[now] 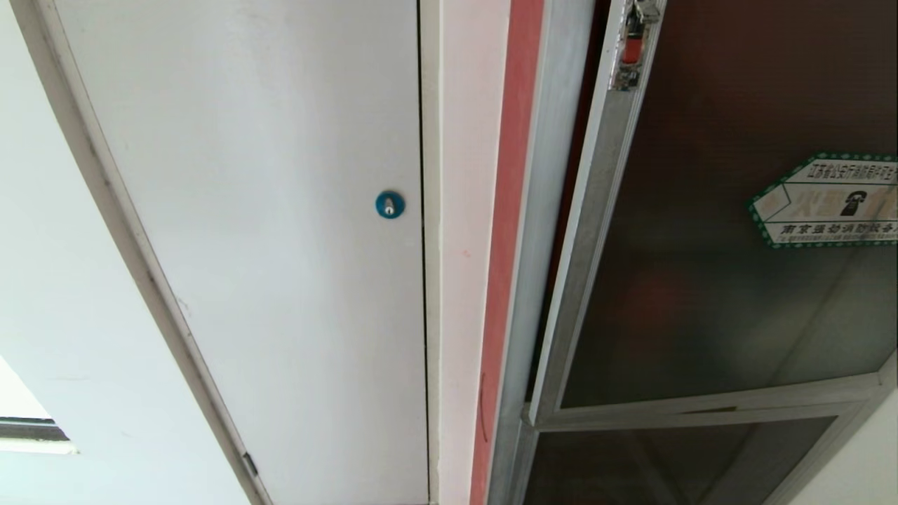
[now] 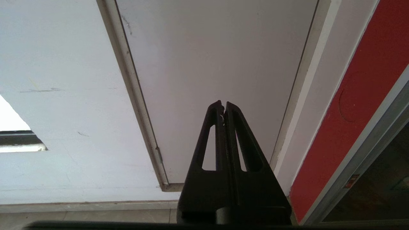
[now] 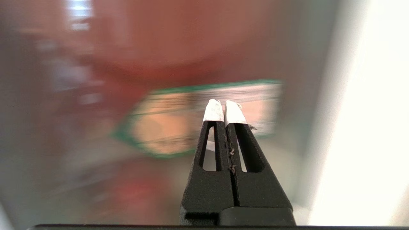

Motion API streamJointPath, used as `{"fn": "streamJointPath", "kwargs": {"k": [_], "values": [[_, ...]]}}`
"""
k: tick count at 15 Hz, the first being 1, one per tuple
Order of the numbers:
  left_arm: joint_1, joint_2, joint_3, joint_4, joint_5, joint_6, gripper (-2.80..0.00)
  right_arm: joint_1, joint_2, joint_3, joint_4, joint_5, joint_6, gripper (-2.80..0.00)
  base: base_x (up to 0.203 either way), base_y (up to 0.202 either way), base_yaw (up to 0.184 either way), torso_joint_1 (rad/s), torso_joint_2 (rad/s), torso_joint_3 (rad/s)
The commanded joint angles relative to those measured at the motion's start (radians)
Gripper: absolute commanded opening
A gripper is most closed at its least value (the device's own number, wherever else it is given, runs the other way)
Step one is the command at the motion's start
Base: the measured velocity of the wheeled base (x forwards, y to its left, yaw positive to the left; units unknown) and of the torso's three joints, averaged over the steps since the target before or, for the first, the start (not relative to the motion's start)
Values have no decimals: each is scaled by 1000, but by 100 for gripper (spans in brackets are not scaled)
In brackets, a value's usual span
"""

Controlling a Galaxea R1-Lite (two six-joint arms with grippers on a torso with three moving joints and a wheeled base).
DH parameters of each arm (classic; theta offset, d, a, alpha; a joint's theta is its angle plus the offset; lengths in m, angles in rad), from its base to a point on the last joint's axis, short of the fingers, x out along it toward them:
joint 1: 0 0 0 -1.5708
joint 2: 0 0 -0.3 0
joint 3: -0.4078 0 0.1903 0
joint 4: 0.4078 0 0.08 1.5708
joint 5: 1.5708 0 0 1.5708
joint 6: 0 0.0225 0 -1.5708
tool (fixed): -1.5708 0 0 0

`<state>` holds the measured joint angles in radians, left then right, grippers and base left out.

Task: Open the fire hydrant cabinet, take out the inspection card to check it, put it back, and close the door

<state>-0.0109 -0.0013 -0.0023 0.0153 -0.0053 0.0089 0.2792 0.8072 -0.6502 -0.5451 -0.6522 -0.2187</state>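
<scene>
- Nearest your lens, the right gripper (image 3: 224, 110) sat with its white-taped fingertips (image 3: 213, 111) pressed together on nothing, facing the green-bordered sticker (image 3: 198, 119) on the glass; that wrist view was smeared with motion.
- The left gripper (image 2: 223, 107) was closed and empty too, parked low in front of the white door (image 2: 217, 57), beside the red strip (image 2: 358, 105) of wall. You could leave that arm where it was.
- In the head view neither arm showed. The door (image 1: 708, 280) of the fire hydrant cabinet (image 1: 544, 231) stood slightly ajar, its latch edge with the small red latch (image 1: 633, 50) lifted off the silver frame and a dark gap between them.
- The inspection card was not visible in any view, so I could not tell you where it lay; the tinted glass showed only a dim red blur.
- I judged you were at a door step, though opening or closing was not clear from this moment alone.
- To do it well, you needed to slow the right arm until its view steadied.
- For pushing, closed fingers suited the job: press on the frame near the latch, not the middle of the glass.
- For pulling wider, you would have needed to hook the free edge and follow the hinge's arc.
- The blue lock (image 1: 389, 204) belonged to the white door and was none of your business.
</scene>
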Motion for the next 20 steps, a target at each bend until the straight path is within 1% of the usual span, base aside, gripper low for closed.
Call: {"fn": "streamJointPath", "kwargs": {"k": [1,3,4,6,7,9,12,13,14,15,16,17,18,20], "values": [[0,1,0,0,1,0,-280,-133,-153,-11,83,-9,-2,-280,0,0,0,0,0,0],[0,1,-1,0,1,0,-280,-232,-250,-14,179,-6,-3,-280,0,0,0,0,0,0],[0,1,1,0,0,0,-280,-263,-281,-16,224,0,-7,-280,0,0,0,0,0,0],[0,1,-1,0,1,0,-280,-305,-391,-19,290,30,-14,-280,0,0,0,0,0,0],[0,1,1,0,0,0,-280,-318,-443,-14,329,58,-16,-280,0,0,0,0,0,0],[0,1,-1,0,1,0,-280,-324,-529,32,397,148,-13,-280,0,0,0,0,0,0],[0,1,0,0,1,0,-280,-294,-639,193,419,266,-4,-280,0,0,0,0,0,0],[0,1,1,0,1,0,-280,-283,-684,258,423,329,11,-280,0,0,0,0,0,0],[0,1,1,0,-1,0,-280,-277,-736,322,431,402,37,-280,0,0,0,0,0,0],[0,1,1,0,0,-1,-280,-274,-784,380,443,454,59,-280,0,0,0,0,0,0],[0,1,1,0,1,-1,-280,-272,-804,436,452,490,93,-280,0,0,0,0,0,0],[0,1,-1,0,1,-1,-280,-271,-805,465,461,527,156,-280,0,0,0,0,0,0],[0,1,0,0,-1,0,-280,-270,-806,473,465,544,173,-280,0,0,0,0,0,0],[0,1,-1,0,1,0,-280,-270,-806,561,461,615,203,-280,0,0,0,0,0,0]]}}
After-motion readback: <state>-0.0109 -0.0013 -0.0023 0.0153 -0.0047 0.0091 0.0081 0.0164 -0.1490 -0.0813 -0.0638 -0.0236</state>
